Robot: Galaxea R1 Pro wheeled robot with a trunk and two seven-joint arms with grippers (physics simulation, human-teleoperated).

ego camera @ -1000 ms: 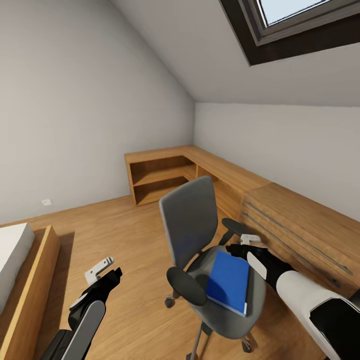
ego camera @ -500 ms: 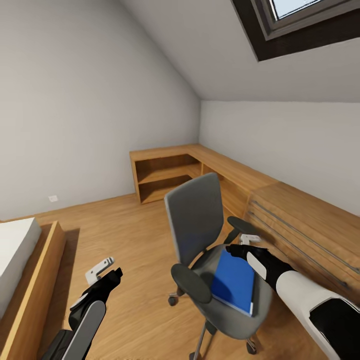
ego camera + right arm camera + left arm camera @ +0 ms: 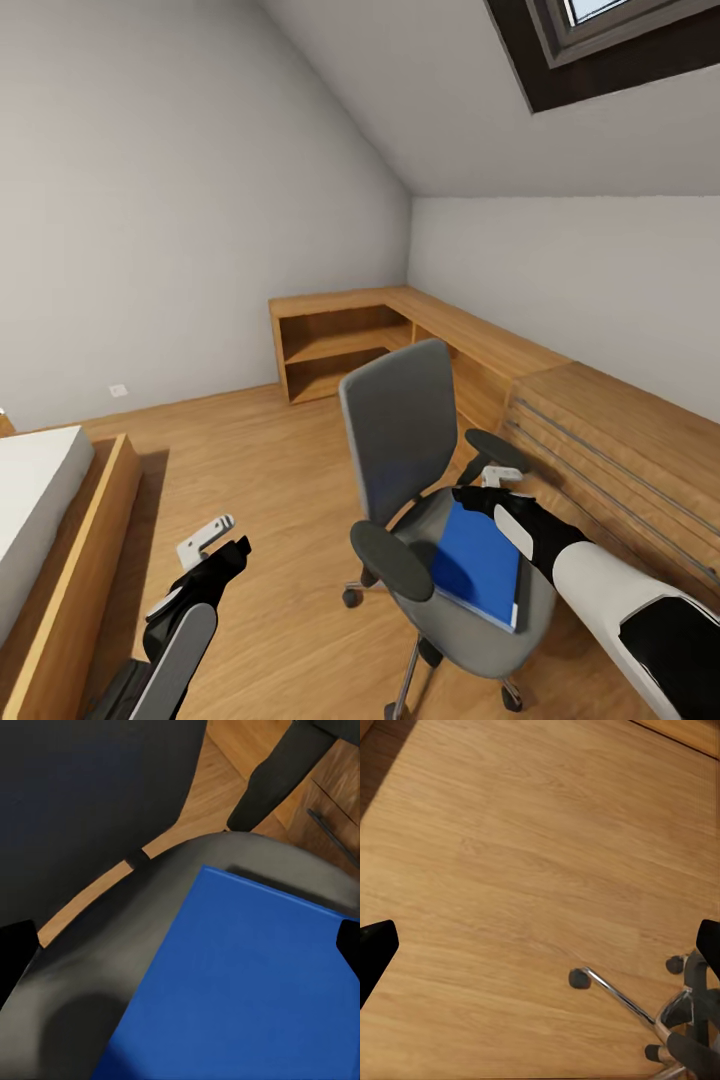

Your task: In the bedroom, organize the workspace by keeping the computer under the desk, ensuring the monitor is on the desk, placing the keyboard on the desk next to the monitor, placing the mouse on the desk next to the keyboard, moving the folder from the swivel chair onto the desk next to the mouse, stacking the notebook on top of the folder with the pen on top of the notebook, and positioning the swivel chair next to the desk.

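The swivel chair (image 3: 400, 420) stands in mid-floor with its grey back toward the far corner; its chrome base (image 3: 660, 1012) is in the left wrist view. The bright blue folder (image 3: 480, 565) lies flat on the grey seat (image 3: 97, 967). My right gripper (image 3: 480, 492) hovers open just over the folder's (image 3: 247, 982) far edge, next to the right armrest, its fingertips wide apart and holding nothing. My left gripper (image 3: 215, 545) is open over bare wood floor to the left of the chair.
A light wood dresser (image 3: 620, 450) with long handles runs along the right wall. A low wooden shelf unit (image 3: 340, 340) fills the far corner. A bed (image 3: 40, 500) in a wooden frame lies at the left. Open floor lies between bed and chair.
The whole picture has drifted right and slightly up as the camera turned. Both arms keep their places in the view, and the folder still lies on the seat.
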